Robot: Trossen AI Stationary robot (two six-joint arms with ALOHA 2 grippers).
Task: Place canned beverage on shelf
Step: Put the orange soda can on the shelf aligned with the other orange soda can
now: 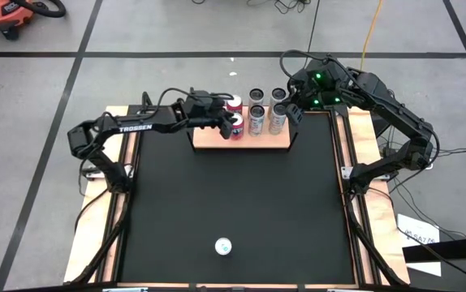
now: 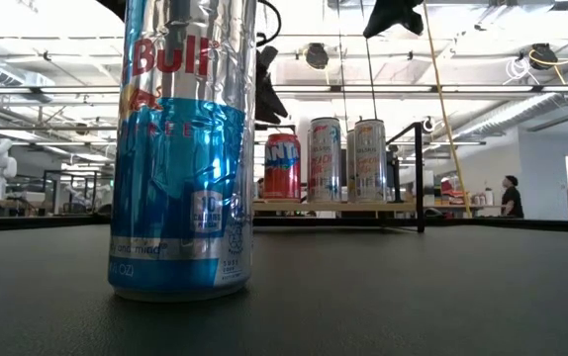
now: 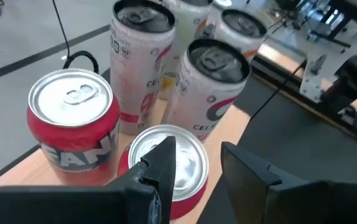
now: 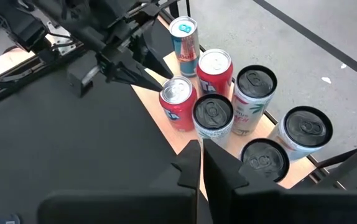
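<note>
A Red Bull can (image 2: 180, 148) stands nearest the low camera, alone on the black mat (image 1: 233, 195). The left gripper (image 3: 194, 171) straddles a red can (image 3: 172, 163) on the shelf (image 1: 241, 142), fingers apart, probably releasing it upright. The right gripper (image 4: 200, 163), closed and empty, waits beside the shelf.

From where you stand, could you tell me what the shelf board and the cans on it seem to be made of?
The shelf board looks like light, unpainted wood with a matte face; its thin side brackets look like black metal. The red can appears to be aluminium: bright silvery lid with pull tab, glossy printed wall. The white cans look alike, with darker lids.
</note>
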